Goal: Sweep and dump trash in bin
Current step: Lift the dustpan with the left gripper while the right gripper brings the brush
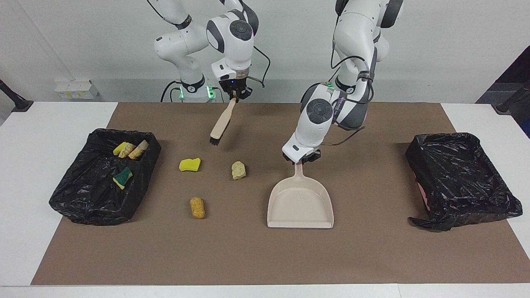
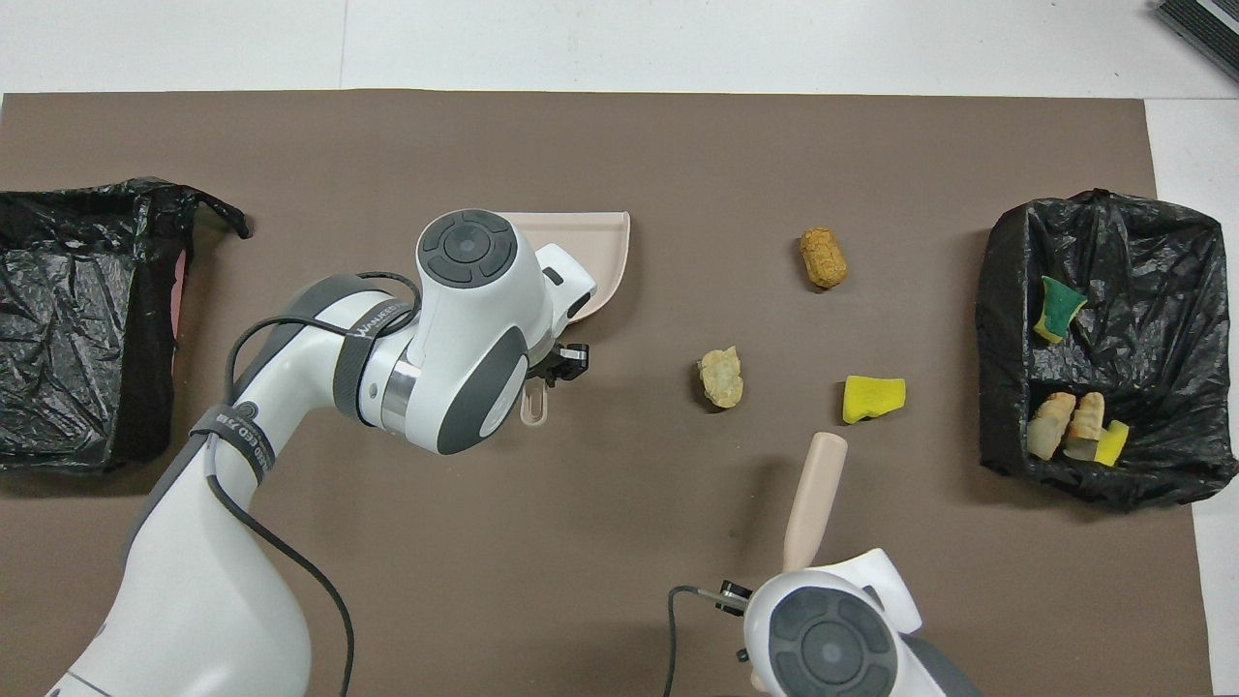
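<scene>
Three pieces of trash lie on the brown mat: a yellow sponge chunk (image 1: pixel 190 164) (image 2: pixel 873 398), a pale lump (image 1: pixel 238 170) (image 2: pixel 721 376) and an orange lump (image 1: pixel 197 207) (image 2: pixel 823 257). My left gripper (image 1: pixel 301 159) (image 2: pixel 552 373) is shut on the handle of the beige dustpan (image 1: pixel 300 203) (image 2: pixel 605 252), whose mouth faces away from the robots. My right gripper (image 1: pixel 234 94) is shut on the handle of the beige brush (image 1: pixel 219 124) (image 2: pixel 813 489), which hangs tilted over the mat, bristles down.
A black-lined bin (image 1: pixel 78 203) (image 2: pixel 1002 290) at the right arm's end of the table holds several scraps. Another black-lined bin (image 1: pixel 459 178) (image 2: pixel 77 319) stands at the left arm's end. The brown mat (image 1: pixel 248 256) covers most of the table.
</scene>
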`<move>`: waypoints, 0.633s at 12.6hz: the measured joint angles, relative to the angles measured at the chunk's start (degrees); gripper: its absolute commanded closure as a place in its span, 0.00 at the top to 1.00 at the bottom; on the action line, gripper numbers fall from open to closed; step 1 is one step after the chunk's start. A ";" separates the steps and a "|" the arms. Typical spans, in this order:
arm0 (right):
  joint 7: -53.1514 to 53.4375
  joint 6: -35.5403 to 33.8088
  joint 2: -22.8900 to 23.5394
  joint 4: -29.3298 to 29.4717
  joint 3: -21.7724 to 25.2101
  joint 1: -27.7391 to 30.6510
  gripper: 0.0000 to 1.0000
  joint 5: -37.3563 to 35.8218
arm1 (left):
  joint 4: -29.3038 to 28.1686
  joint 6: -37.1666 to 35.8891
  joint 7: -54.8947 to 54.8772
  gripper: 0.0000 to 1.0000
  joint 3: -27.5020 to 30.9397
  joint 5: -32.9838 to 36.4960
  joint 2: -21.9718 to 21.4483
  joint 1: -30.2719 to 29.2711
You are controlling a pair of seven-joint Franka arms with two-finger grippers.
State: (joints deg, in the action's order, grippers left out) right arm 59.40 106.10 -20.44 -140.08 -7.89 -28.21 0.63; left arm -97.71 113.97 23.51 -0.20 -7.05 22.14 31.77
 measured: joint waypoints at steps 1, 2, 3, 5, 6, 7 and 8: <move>-0.02 0.00 -0.19 -0.80 0.03 2.53 0.00 -0.55 | 0.15 -0.54 -0.02 0.00 0.33 0.01 -0.61 -0.28; -0.77 0.01 -0.20 -1.58 0.05 5.28 0.00 -1.18 | 0.55 -2.43 -1.22 0.00 0.44 0.03 -1.55 -1.44; -2.44 0.12 -0.20 -2.19 0.06 7.76 0.00 -1.93 | 0.98 -4.91 -4.23 0.00 0.56 0.05 -2.66 -3.03; -6.78 0.69 -0.20 -2.98 0.04 12.39 0.00 -4.04 | 1.34 -7.83 -13.42 0.00 0.78 0.08 -4.70 -6.92; -8.82 1.06 -0.19 -3.24 0.07 14.61 0.00 -4.44 | 1.37 -8.49 -18.84 0.00 0.86 0.08 -5.68 -9.13; -10.29 1.73 -0.17 -3.53 0.09 16.16 0.00 -4.47 | 1.38 -9.33 -24.65 0.00 0.94 0.08 -6.73 -11.35; -11.54 2.83 -0.03 -3.88 0.07 17.29 0.00 -4.49 | 1.40 -10.30 -31.43 0.00 1.00 0.08 -7.81 -13.51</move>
State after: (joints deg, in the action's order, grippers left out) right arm 47.86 108.93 -20.47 -143.96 -7.82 -10.92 -3.86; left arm -96.30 103.67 -7.93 0.80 -6.97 14.33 18.26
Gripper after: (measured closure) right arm 0.744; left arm 0.683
